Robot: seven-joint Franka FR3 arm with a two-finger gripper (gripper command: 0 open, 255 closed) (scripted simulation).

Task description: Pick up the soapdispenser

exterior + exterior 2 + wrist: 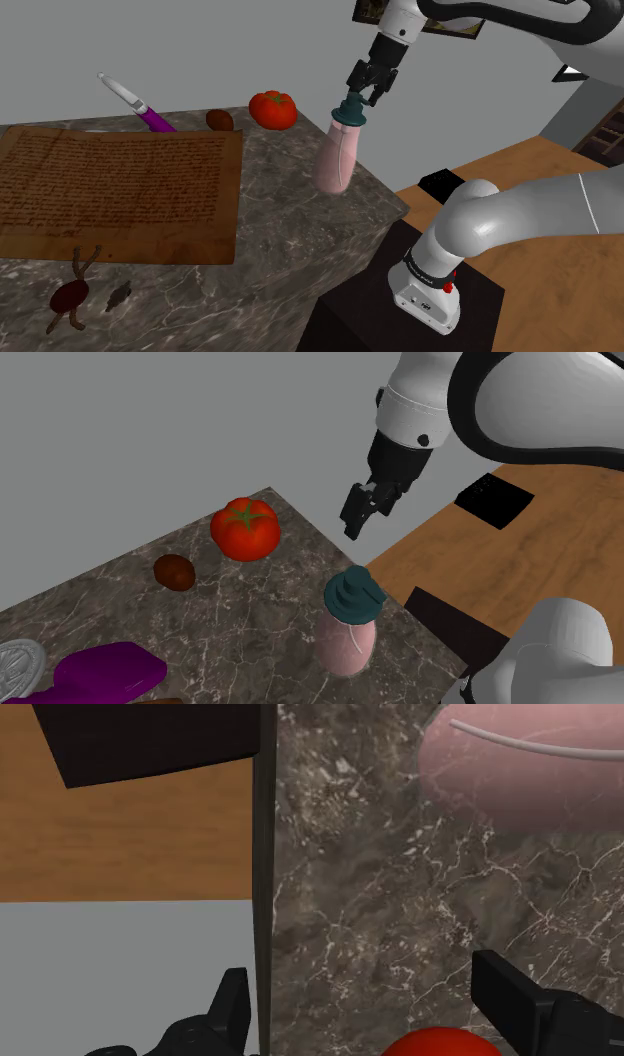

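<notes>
Tool (352, 528) released, jaws apart, empty, hanging above and clear of pink soap dispenser with teal cap (346, 637); round red tomato (244, 529) near dispenser on dark marble counter (255, 607).

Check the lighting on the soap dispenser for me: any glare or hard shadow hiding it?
Shoulder view: the pink soap dispenser is evenly lit, with no glare and no distinct shadow on the marble counter. Second exterior view: its body has a soft pale sheen, and the teal pump reads clearly. Wrist view: the pink body darkens gently towards its edge, without glare.
</notes>
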